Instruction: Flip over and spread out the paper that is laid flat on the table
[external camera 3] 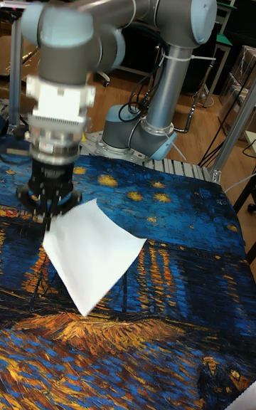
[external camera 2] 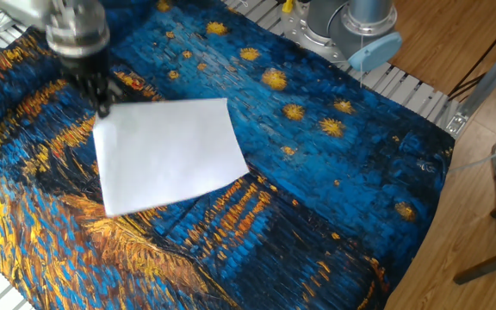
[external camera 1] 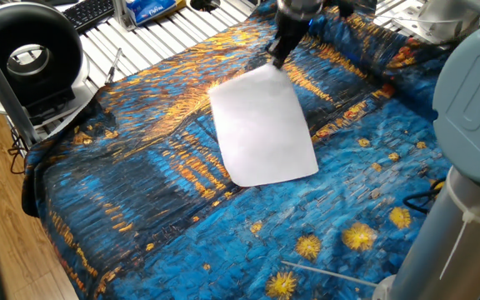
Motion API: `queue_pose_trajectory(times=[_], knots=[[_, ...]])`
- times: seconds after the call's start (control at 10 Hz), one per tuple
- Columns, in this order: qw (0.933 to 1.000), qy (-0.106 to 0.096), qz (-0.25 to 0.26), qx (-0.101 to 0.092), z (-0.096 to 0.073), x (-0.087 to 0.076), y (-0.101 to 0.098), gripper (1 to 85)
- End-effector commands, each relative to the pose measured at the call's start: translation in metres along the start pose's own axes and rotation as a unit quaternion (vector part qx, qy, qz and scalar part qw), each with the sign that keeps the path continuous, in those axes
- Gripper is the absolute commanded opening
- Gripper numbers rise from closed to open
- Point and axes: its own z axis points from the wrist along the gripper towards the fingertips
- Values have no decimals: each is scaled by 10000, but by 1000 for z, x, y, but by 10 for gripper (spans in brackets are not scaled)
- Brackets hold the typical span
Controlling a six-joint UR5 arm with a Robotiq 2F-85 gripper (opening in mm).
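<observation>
Blue cloth streaked with orange-yellow strokes and yellow star bursts drapes the surface [external camera 1: 140,183], which sits beside white slatted metal [external camera 1: 152,37]. At the far edge, the tool [external camera 1: 278,57] is motion-blurred; its fingers are pinched closed on one corner of the paper [external camera 1: 262,125], holding that corner well above the cloth with much of the sheet raised too. The sheet is plain white, with no print or marking visible on its upper face. Farther out, a black round fan [external camera 1: 27,58] stands on the slats near a keyboard [external camera 1: 90,12] and a blue packet [external camera 1: 152,7] whose lettering is too small to read.
</observation>
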Motion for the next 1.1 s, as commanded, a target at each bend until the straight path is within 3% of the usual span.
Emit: queue_pose_trajectory(times=[0.0,0.1,0.3,0.4,0.8,0.9,1.0], knots=[[9998,159,128,-28,-48,16,15,10],[9997,180,138,24,-51,17,18,10],[9999,63,78,-63,-23,5,18,10],[10000,-23,64,-69,-19,0,18,10],[9982,-583,-64,-100,-21,-29,20,10],[9980,-616,-84,-110,-21,-31,20,10],[9986,-507,-81,-102,-21,-25,20,10]])
